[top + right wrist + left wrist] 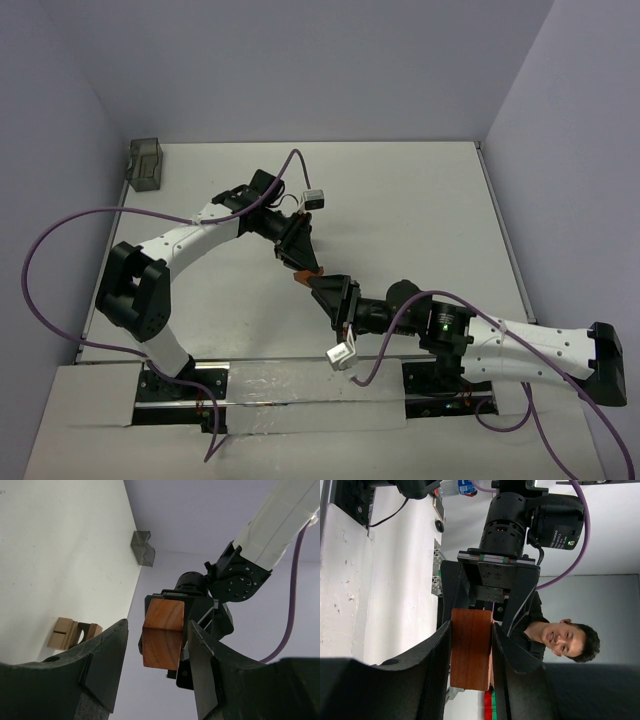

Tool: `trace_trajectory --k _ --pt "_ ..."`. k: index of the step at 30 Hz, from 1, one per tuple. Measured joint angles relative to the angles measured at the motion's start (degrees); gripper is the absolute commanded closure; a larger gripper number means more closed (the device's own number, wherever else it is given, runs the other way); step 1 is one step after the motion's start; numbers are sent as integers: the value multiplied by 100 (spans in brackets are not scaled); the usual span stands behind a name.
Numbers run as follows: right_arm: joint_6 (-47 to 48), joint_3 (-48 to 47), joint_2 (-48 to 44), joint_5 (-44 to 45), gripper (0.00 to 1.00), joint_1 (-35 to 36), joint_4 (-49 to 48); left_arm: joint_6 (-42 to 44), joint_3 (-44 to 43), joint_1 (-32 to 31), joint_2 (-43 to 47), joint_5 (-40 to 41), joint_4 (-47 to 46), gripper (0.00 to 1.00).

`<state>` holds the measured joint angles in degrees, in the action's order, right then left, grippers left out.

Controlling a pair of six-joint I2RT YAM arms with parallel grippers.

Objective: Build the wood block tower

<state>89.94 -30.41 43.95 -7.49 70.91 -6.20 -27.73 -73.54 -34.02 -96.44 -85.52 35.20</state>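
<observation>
Reddish-brown block (471, 655) sits clamped in the left claw (471, 632). The right claw (157, 626), fingers apart around it, should close on it before the left lets go.

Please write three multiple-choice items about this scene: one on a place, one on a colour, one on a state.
1. Where is the grey container?
A) far left corner of the table
B) between the arms
C) in a gripper
2. What colour is the held block?
A) green
B) reddish-brown
C) white
3. How is the left gripper?
A) open and empty
B) out of view
C) shut on the block
1 A: it stands at that corner. 2 B: both wrist views show it. 3 C: its fingers press the block's sides.
</observation>
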Motion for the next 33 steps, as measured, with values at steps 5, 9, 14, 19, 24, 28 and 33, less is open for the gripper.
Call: trace_trajectory --k 5,9,14,19,24,28,33 --pt "-5 0 92 59 48 0 -18 57 0 0 0 5 69 100" --pt "-10 0 121 89 49 9 -60 127 0 0 0 37 107 100" --pt "-30 0 163 137 49 9 -103 152 0 0 0 53 130 100" --pt "-43 0 202 208 54 9 -152 156 0 0 0 81 143 100" --pt "-58 -2 222 238 61 9 -199 191 0 0 0 107 147 100" --pt "-84 -2 224 238 67 9 -209 200 0 4 0 107 148 77" --pt "-237 -62 226 239 77 9 -140 355 0 7 0 105 224 1"
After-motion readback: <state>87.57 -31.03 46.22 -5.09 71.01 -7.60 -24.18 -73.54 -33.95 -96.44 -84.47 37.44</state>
